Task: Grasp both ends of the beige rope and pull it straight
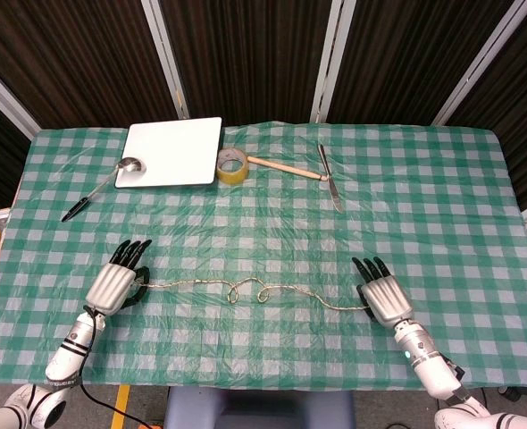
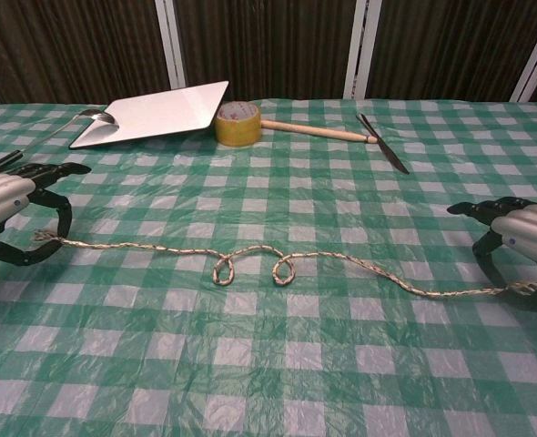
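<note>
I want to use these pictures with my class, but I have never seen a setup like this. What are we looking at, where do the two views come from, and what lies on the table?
These are two views from the robot's own cameras: the head view looks down on the table, and the chest view looks across it from low in front. The robot has two arms, each ending in a robot hand with silver back and black fingers. The left robot hand pinches one end of the beige rope, and the right robot hand pinches the other. The rope lies on the green checked tablecloth, not yet straight: two small loops sit near its middle. At the far side lie a white board, a spoon touching its corner, a roll of yellow tape, a wooden stick and a knife.
</note>
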